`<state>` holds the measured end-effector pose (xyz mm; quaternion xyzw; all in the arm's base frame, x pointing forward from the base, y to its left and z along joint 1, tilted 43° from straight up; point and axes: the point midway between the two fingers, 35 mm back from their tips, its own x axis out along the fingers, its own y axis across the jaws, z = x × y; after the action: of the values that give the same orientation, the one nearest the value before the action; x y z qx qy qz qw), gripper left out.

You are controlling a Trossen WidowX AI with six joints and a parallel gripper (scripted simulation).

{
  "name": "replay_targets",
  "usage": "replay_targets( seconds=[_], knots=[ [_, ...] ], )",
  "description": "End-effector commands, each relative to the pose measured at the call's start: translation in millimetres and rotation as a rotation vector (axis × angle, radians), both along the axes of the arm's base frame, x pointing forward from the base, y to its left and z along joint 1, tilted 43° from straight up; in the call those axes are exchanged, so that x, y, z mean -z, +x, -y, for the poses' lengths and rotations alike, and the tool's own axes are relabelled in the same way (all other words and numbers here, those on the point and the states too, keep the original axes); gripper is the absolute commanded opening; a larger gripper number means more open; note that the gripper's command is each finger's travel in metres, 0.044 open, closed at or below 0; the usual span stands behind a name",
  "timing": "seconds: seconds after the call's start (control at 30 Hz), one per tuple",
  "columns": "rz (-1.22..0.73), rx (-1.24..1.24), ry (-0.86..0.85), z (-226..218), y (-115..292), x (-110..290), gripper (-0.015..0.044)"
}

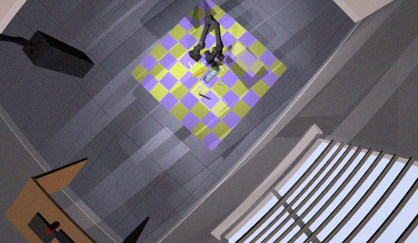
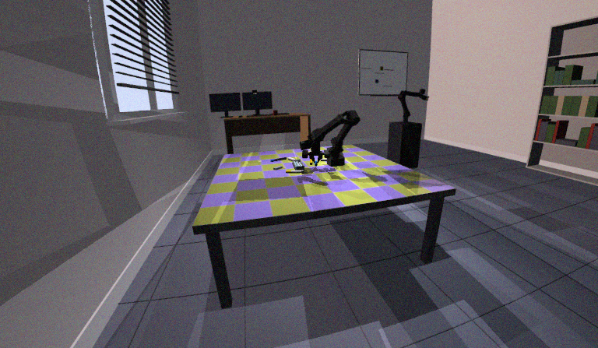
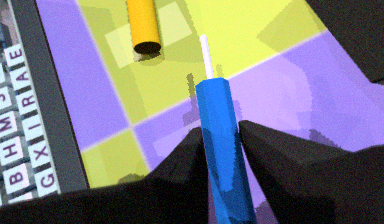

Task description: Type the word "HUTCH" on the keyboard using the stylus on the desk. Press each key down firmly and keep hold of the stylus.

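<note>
In the wrist view my gripper (image 3: 220, 132) is shut on the blue stylus (image 3: 220, 129), whose thin white tip (image 3: 206, 56) points away over the checkered table top (image 3: 260, 14). The dark fingers press both sides of the blue barrel. The keyboard (image 3: 27, 109) (image 1: 211, 74) (image 2: 297, 164) lies at the left edge of the wrist view, with its white lettered keys showing. In the overhead view the gripper (image 1: 214, 62) sits low just behind the keyboard's far end. In the side view it (image 2: 311, 161) hangs close to the table beside the keyboard.
An orange cylinder (image 3: 142, 16) (image 1: 198, 72) lies on the table ahead of the stylus tip. Several other pens lie around the keyboard, among them a white one (image 1: 200, 87) and a dark blue one (image 1: 204, 97). A second arm on a pedestal (image 2: 404, 142) stands beyond the table.
</note>
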<state>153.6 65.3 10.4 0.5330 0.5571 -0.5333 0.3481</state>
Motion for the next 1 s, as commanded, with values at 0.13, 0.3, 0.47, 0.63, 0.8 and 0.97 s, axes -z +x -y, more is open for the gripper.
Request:
replay_targets(
  seconds=[0.13,0.3,0.47,0.63,0.8,0.97],
  knots=[
    [0.002,-0.004,-0.005,15.5,0.6,-16.6,0.0000],
    [0.014,-0.081,0.003,14.7,5.6,-16.3,0.0000],
    [0.030,-0.251,0.012,17.8,13.8,-19.3,0.0000],
    [0.042,-0.422,0.026,20.8,22.0,-22.0,0.0000],
    [0.050,-0.594,0.043,23.9,30.3,-24.4,0.0000],
    [0.054,-0.765,0.066,27.0,38.6,-26.5,0.0000]
  ],
)
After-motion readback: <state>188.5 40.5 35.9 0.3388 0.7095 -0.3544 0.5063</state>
